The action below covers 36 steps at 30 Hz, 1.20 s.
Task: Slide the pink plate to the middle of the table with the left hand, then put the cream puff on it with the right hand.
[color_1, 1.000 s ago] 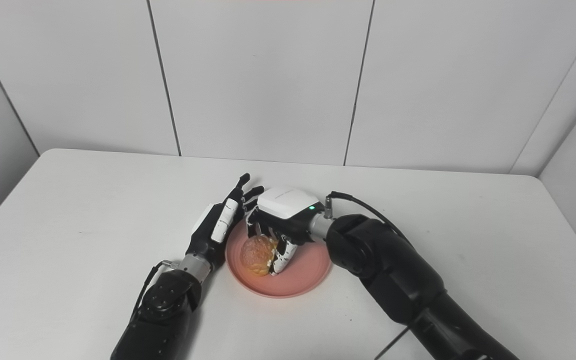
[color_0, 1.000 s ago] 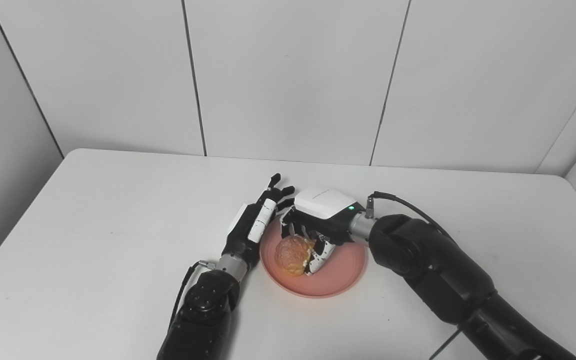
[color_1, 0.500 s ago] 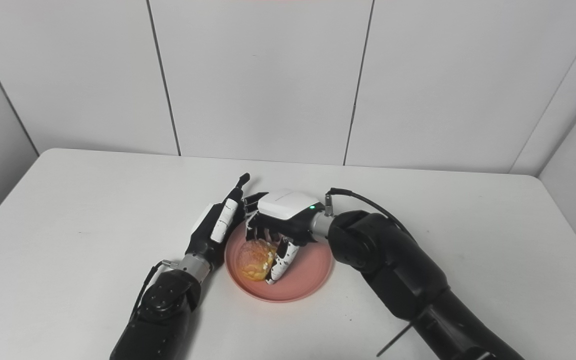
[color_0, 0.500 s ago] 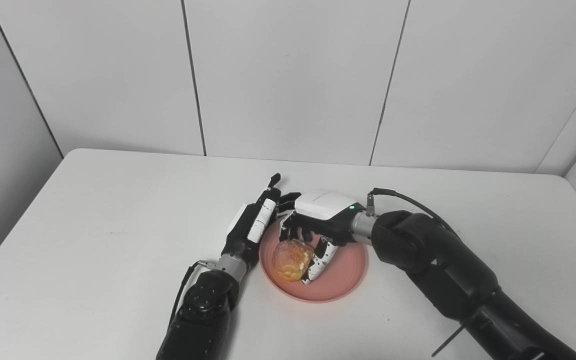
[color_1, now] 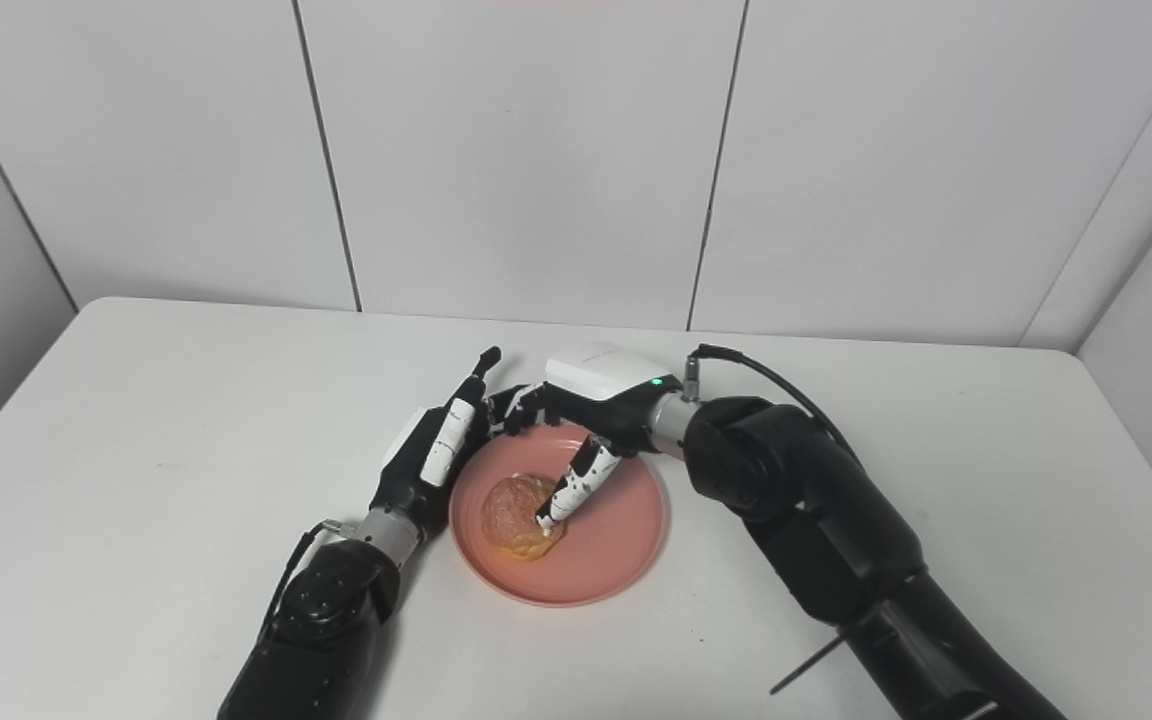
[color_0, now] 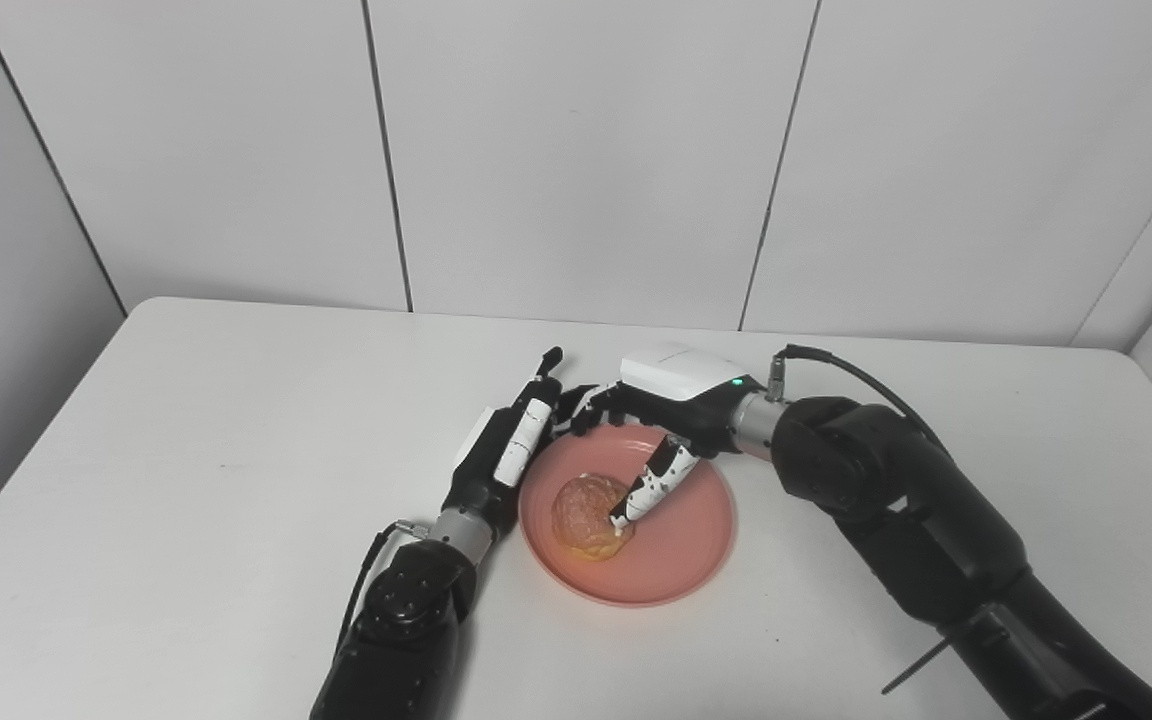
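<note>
**A:** Start with the big things. What did the table (color_0: 186,480) carry?

**B:** The pink plate (color_0: 681,560) sat near its middle, a little toward the near edge. The left hand (color_0: 506,450) lay flat along the plate's left rim with its fingers stretched out toward the far side, holding nothing. Whether it actually touched the rim could not be told.

**A:** And the right hand (color_0: 671,405)?

**B:** It hung over the far rim of the plate, fingers spread and gripping nothing. One long white-and-black digit (color_1: 576,485) reached down toward the near side, and its tip was at the right flank of the cream puff (color_0: 584,513), touching or nearly so.

**A:** So the puff was down?

**B:** It rested on the plate, in the left half, with its base on the pink surface. I judged the placing as good as done.

**A:** How would that puff handle, if it had to be shifted?

**B:** It looked light, with a crinkled golden crust that was likely thin over a soft, hollow or filled middle. A hard squeeze would probably crush it or push filling out. The safest hold seemed to be low on opposite flanks, cradled rather than pinched, and never pressed from the top.

**A:** And the plate?

**B:** It looked stiff, smooth and shallow, so it should slide easily under a sideways push on the rim, though the puff could roll.
</note>
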Tool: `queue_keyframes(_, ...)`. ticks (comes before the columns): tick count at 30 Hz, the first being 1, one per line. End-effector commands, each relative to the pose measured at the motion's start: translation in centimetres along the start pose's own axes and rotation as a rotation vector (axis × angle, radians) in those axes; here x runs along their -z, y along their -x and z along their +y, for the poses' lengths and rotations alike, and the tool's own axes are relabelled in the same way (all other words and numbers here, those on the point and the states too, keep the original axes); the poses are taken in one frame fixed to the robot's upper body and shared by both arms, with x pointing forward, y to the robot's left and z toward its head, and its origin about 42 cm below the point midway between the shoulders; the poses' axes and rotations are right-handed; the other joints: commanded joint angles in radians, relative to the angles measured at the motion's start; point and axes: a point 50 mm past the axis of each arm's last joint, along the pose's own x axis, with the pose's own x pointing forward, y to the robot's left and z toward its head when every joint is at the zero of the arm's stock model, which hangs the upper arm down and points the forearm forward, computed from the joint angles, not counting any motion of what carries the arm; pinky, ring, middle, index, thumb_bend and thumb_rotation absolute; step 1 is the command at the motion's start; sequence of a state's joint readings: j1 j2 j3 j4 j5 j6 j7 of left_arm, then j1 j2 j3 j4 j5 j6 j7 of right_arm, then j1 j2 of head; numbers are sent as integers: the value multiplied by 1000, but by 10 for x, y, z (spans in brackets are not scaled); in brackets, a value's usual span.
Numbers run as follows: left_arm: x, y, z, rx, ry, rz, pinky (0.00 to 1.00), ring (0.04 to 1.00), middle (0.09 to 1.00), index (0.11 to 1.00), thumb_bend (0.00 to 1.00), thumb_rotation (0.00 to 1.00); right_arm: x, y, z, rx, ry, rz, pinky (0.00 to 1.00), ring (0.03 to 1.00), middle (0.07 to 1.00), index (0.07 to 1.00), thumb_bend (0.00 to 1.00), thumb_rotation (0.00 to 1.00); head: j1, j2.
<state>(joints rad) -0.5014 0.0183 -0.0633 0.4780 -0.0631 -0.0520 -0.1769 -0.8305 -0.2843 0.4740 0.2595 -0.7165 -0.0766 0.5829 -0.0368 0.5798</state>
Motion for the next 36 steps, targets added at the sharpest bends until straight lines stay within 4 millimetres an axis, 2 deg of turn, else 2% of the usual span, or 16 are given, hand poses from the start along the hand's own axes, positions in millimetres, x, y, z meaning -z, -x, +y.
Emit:
queue_keyframes(1,23,10,-7,13,38,106,773,861,805,1000,932,932,-1,10,-39,89,34,4,678,770,771,712,1000,381,0,1)
queue_keyframes(6,21,11,-8,6,42,108,786,858,799,1000,936,928,-1,25,-52,113,15,4,726,781,781,722,1000,376,0,3)
queue_keyframes(9,20,11,-7,-2,41,104,770,835,775,1000,928,924,1,39,-60,159,-11,-5,690,757,775,713,1000,407,-2,3)
queue_keyframes(12,20,10,-7,-19,43,97,781,842,789,1000,932,917,8,55,-61,235,-78,-24,606,704,744,701,1000,440,-5,0)
queue_keyframes(14,19,9,-6,-36,41,88,804,860,823,1000,916,917,15,65,-56,288,-123,-33,609,700,736,697,1000,527,-4,1)
queue_keyframes(15,19,9,-6,-52,40,77,807,863,832,999,912,918,19,68,-51,321,-159,-35,609,698,733,696,1000,552,-6,0)
queue_keyframes(18,20,8,-5,-137,51,26,794,877,931,1000,932,881,31,76,-28,441,-283,-14,635,710,736,717,950,761,-8,0)
queue_keyframes(19,20,8,-5,-161,52,10,805,882,951,1000,940,873,34,76,-19,480,-348,1,651,721,746,727,929,799,-10,0)
queue_keyframes(20,20,8,-6,-178,49,-5,816,886,968,1000,947,872,37,76,-10,513,-423,17,686,744,763,738,925,834,-10,0)
queue_keyframes(22,18,8,-7,-206,47,-40,851,914,994,1000,935,882,42,73,11,590,-593,34,866,842,830,787,936,915,-10,2)
queue_keyframes(24,16,8,-7,-221,47,-65,906,960,999,1000,906,899,44,69,26,652,-707,40,901,876,867,831,921,965,-11,4)
queue_keyframes(25,15,7,-7,-232,33,-82,911,964,1000,1000,904,901,44,64,35,704,-790,35,904,877,870,835,920,970,-13,5)
queue_keyframes(27,13,7,-6,-254,-4,-108,974,994,1000,1000,920,952,43,56,49,800,-932,19,798,843,853,844,867,979,-17,6)
queue_keyframes(29,12,6,-6,-276,-34,-122,992,999,1000,1000,933,965,42,50,59,871,-1050,22,776,830,846,840,858,974,-21,7)
queue_keyframes(34,10,5,-4,-334,-90,-142,1000,1000,1000,987,882,951,35,39,88,1040,-1326,115,864,871,891,894,894,997,-26,4)
queue_keyframes(36,10,6,-1,-338,-104,-134,925,979,989,990,863,954,34,35,97,1087,-1399,134,917,906,920,923,885,999,-28,5)
